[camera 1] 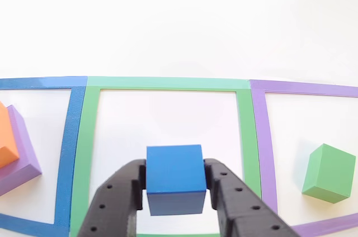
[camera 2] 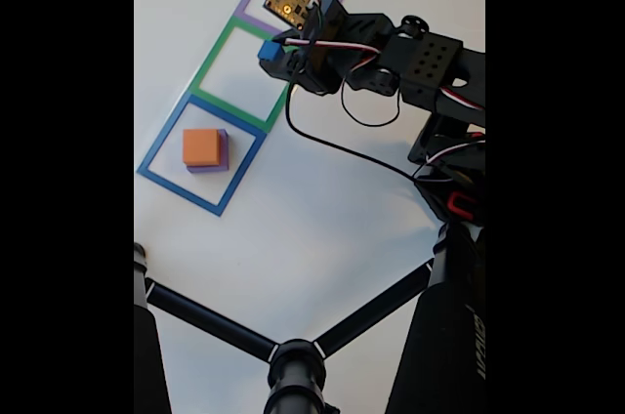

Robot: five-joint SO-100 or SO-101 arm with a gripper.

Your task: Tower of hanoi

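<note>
White surface [camera 1: 179,24] carries three taped squares in a row: blue frame [camera 1: 67,153] at 9 o'clock, green frame [camera 1: 168,83] in the middle, purple frame [camera 1: 263,147] at 3 o'clock in the other view. Orange block [camera 2: 201,146] sits atop purple block [camera 2: 223,152] inside the blue frame; green cube [camera 1: 329,172] lies in the purple frame. The black tool [camera 1: 175,189] is clamped on the blue cube [camera 1: 174,176] over the green frame, 6 o'clock side.

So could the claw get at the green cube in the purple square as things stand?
Probably not yet: the claw is shut on the blue cube over the green square. The green cube itself sits alone, nothing beside or on it, so the way looks free once the claw is emptied.
</note>
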